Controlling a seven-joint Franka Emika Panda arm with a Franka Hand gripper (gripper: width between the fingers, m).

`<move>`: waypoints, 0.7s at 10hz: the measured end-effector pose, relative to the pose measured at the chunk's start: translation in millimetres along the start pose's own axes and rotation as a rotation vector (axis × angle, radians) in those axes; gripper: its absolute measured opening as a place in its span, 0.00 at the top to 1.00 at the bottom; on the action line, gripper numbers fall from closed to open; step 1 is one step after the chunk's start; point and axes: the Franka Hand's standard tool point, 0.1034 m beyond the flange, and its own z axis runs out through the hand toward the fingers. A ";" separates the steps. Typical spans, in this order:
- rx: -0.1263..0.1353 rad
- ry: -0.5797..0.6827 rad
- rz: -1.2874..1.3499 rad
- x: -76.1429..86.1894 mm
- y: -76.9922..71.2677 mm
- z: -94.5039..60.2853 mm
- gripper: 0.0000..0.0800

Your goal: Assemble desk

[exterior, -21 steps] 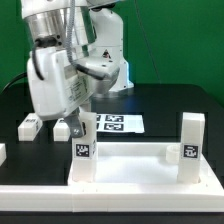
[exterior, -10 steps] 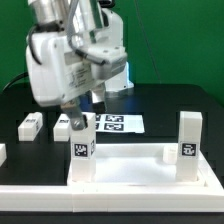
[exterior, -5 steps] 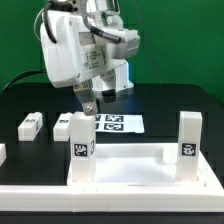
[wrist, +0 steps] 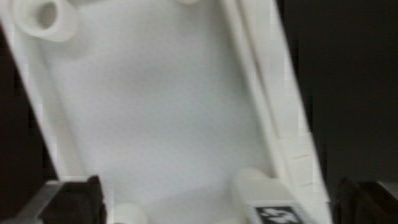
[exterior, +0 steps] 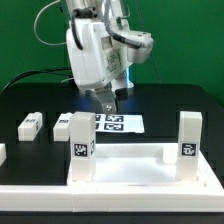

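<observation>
Fingers [exterior: 108, 99] spread wide, nothing btwn them. They hang over the tabletop, in front of the marker board [exterior: 128, 124]. The tabletop sits at the counter [exterior: 180, 105] front, rim up, w/ a left upright leg [exterior: 82, 140] and a right upright leg [exterior: 190, 137].

Key relation as we judge it: the far loose leg [exterior: 32, 124] and near loose leg [exterior: 62, 126] lie low, toward the exterior view's left of the fingers. Their long axes look foreshortened, prob. pointing camera-ward, but we're not sure.

Wrist view: fingertips are only dark blurs, and one empty socket [wrist: 50, 15] shows.
</observation>
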 end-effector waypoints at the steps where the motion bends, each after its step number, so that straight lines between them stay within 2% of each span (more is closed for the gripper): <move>1: -0.015 0.003 -0.003 -1.2 8.7 5.2 0.19; 7: -0.019 0.003 -0.002 -1.1 9.4 7.5 0.19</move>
